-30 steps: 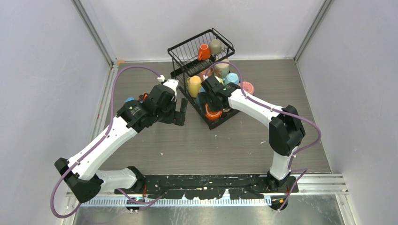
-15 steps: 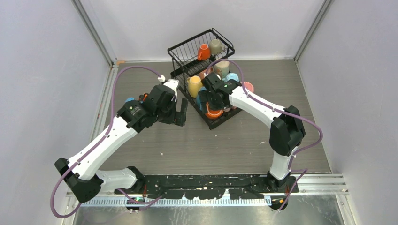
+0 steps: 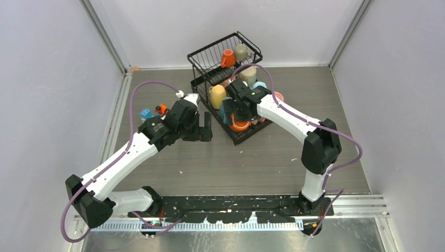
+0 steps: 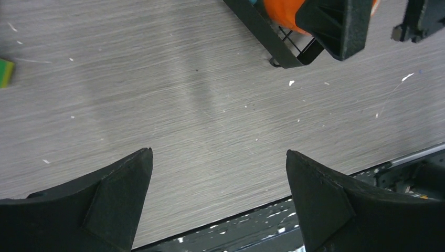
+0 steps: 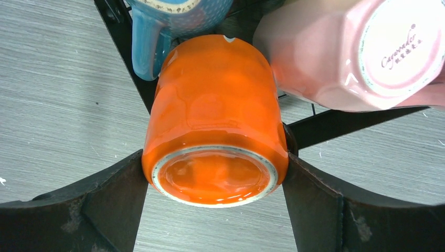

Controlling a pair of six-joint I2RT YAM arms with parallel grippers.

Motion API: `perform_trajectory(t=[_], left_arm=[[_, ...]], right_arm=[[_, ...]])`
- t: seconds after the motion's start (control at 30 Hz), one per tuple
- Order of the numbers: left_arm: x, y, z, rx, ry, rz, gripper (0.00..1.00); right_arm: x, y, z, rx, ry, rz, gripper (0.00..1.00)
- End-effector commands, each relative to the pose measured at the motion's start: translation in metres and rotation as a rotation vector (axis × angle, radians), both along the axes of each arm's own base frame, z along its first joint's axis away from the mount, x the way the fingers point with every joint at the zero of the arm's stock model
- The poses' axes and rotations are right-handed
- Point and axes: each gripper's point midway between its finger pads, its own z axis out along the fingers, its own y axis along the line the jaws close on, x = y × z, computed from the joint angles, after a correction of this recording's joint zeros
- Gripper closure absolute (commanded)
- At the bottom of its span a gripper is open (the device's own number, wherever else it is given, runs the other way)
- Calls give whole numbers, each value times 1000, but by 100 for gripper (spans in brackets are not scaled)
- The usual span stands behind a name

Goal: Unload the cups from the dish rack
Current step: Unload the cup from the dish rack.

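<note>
Top view: the black wire dish rack (image 3: 201,56) stands at the far middle of the table (image 3: 252,163). Its upper basket holds a second orange mug (image 3: 228,58) and a beige mug (image 3: 241,51). The lower tray carries a yellow mug (image 3: 217,96), a grey-beige mug (image 3: 248,76), a light blue mug (image 3: 260,85) and, at its near end, the orange mug (image 3: 240,126). A salmon mug (image 3: 277,97) shows at the rack's right side. The right gripper (image 3: 237,119) reaches down onto the orange mug, and its wrist hides the tray's middle. The left gripper (image 3: 205,127) hangs just left of the rack, apart from it. Small blue and orange items (image 3: 152,111) lie behind the left arm.

Left wrist view: the left gripper (image 4: 218,155) has its jaws spread wide over bare table (image 4: 183,105), with nothing between them. The dish rack's corner (image 4: 270,42) and the orange mug (image 4: 281,10) sit at the top edge, partly covered by a black finger of the right gripper (image 4: 336,23). A green scrap (image 4: 4,72) shows at the left edge.

Right wrist view: the right gripper (image 5: 215,160) has both pads against the sides of the orange mug (image 5: 215,121). The mug lies base toward the camera on the dish rack's frame (image 5: 336,125). The light blue mug (image 5: 176,18) is just behind it, and a pink mug (image 5: 336,52) is close on its right.
</note>
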Motion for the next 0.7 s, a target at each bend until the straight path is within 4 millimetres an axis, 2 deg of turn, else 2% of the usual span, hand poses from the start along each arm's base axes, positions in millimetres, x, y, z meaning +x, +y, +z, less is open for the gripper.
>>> perform_trajectory(t=[0.0,0.23,0.67], left_arm=[[17,-18,16,-206,-46,71,1],[30,-23,-6,-370,9,140,2],[41,-43,-28,-541,34,161,8]], right_arm=[[1,-6,36,26,-47,-35,52],[-5,-3,52,69,-45,-29,53],[-16,2,75,151,-36,-32,54]])
